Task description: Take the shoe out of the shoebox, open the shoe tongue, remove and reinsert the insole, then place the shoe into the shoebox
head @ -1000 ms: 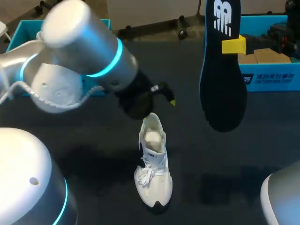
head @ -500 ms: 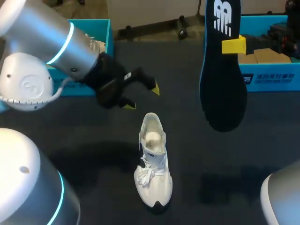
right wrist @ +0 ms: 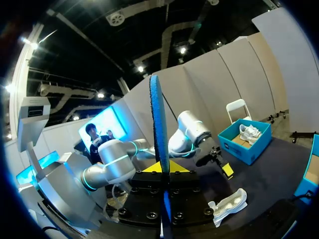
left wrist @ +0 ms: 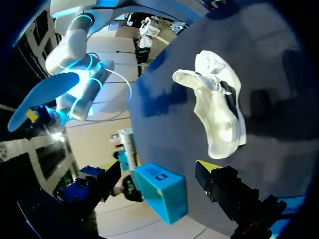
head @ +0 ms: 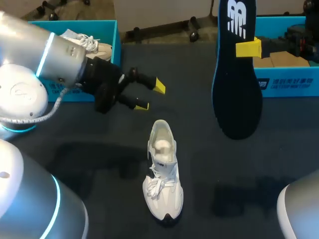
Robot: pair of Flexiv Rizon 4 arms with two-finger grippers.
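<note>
Finds right gripper (head: 247, 48) clamped on insole (head: 237, 74), hanging high above table (head: 249, 169). Finds left gripper (head: 151, 96) wide, empty, near shoe (head: 162, 172) standing mid-table. Risks buckling insole at collar on reinsertion, with shoe unbraced.

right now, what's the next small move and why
Probably keep the insole held aloft by the right gripper, and go on turning the left one toward level beyond the heel of the shoe: it lies on the table, and the left gripper is open, off to its side, free to steady it.
</note>
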